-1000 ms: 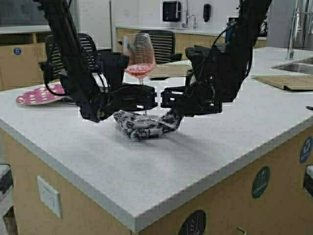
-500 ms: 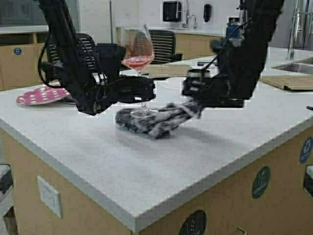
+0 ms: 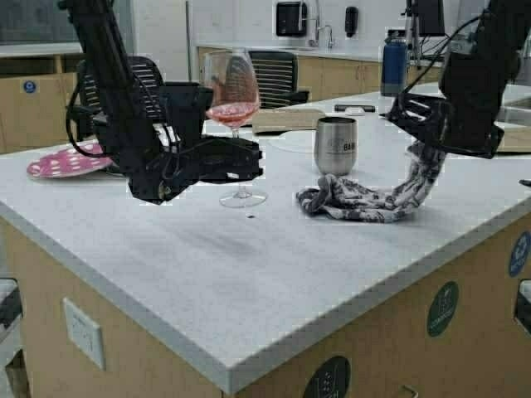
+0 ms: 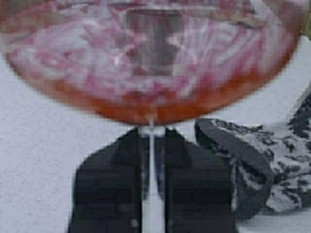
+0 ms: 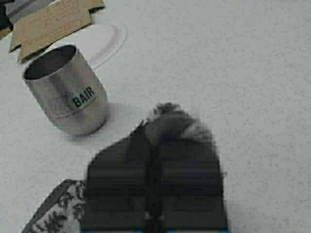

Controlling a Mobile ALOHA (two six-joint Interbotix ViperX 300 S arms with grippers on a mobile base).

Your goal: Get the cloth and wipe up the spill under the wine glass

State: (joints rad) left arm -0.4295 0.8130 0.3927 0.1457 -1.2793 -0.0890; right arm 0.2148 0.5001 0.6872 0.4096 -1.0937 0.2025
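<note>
The wine glass (image 3: 235, 99), with pink liquid in its bowl (image 4: 150, 73), stands upright at the counter's middle, and my left gripper (image 3: 253, 162) is shut on its thin stem (image 4: 151, 160). Its round foot (image 3: 243, 199) is at the counter surface; I cannot tell whether it touches. My right gripper (image 3: 417, 137) hangs above the counter to the right, shut on one end of the patterned cloth (image 3: 357, 203). The cloth droops from it and trails on the counter in front of the tumbler. A tuft of cloth (image 5: 170, 124) pokes out past the right gripper (image 5: 155, 141).
A steel tumbler (image 3: 336, 145) stands just behind the cloth, right of the glass. A pink plate (image 3: 66, 162) lies at the far left, with a white plate (image 3: 290, 141) and a board (image 3: 286, 120) behind. A sink (image 3: 506, 112) is at the far right. The counter edge (image 3: 224, 377) runs across the front.
My right gripper has dragged the cloth out from under the glass to the right and risen. The left gripper has risen a little, holding the glass.
</note>
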